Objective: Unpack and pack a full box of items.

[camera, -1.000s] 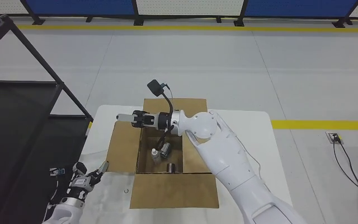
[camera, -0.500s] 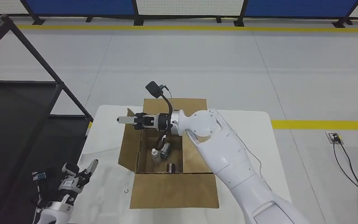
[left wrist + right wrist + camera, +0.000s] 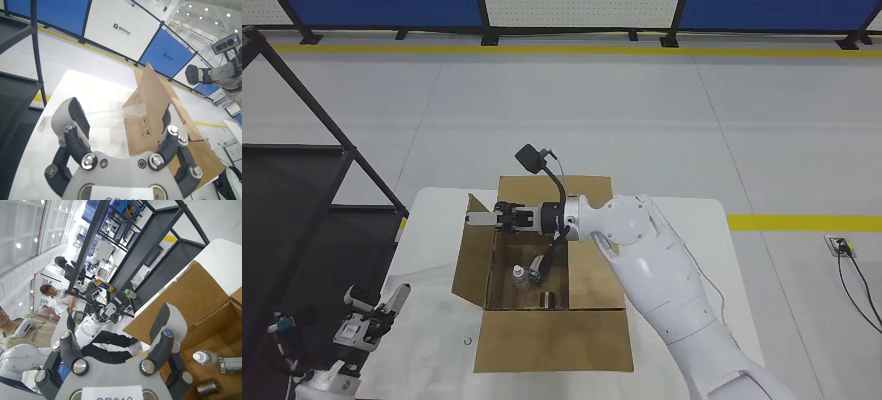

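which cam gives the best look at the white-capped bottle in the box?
Right wrist view: the bottle is close and unobstructed, with cap and body both visible. Top view has it tiny. Left wrist view faces the box from outside.

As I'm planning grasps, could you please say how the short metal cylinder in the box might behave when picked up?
The short metal cylinder is probably rigid and heavy for its size. Its smooth round wall might slip or roll.

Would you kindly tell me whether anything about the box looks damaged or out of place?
Yes: a strip of clear tape hangs loose from the box's raised side flap and stretches out over the table, and that flap's edge looks ragged.
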